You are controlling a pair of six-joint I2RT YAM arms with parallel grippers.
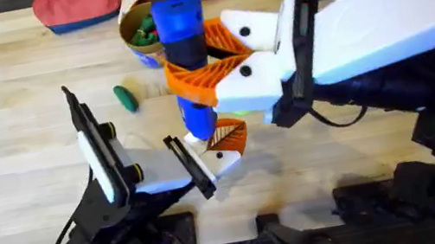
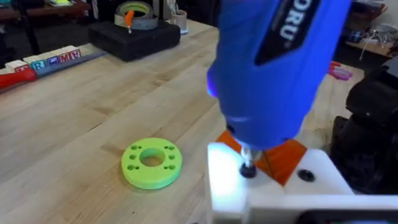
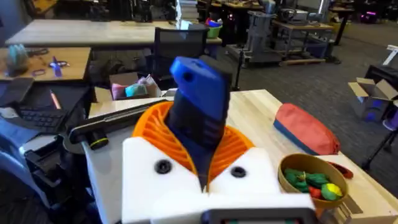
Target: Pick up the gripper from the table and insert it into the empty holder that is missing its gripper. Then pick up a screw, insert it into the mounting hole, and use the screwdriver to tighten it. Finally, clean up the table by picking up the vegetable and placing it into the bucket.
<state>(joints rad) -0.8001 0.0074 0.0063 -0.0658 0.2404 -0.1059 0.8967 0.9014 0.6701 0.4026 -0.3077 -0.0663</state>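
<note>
The right gripper [image 1: 216, 56] is clamping its orange ribbed pads [image 1: 202, 80] around the bright blue screwdriver [image 1: 181, 31] and holding it upright over the middle of the table [image 1: 32, 169]. From overhead the tool's body is hiding its own tip. The left wrist camera is giving us the tip: the thin metal bit [image 2: 247, 163] is pressing down onto a dark screw head in the white holder [image 2: 273, 186], and the orange gripper piece [image 2: 283, 155] is sitting in that holder just behind the bit. A flat lime-green disc [image 2: 152, 163] is lying near the holder. The left gripper [image 1: 199, 170] is holding out the holder, its own finger mount, under the screwdriver; I cannot tell how its fingers are set. The dark green vegetable [image 1: 125, 98] is lying on the wood, left of the screwdriver. The right wrist camera is looking into the bucket [image 3: 311, 180], showing green toys inside and the red pouch [image 3: 306, 129] behind.
</note>
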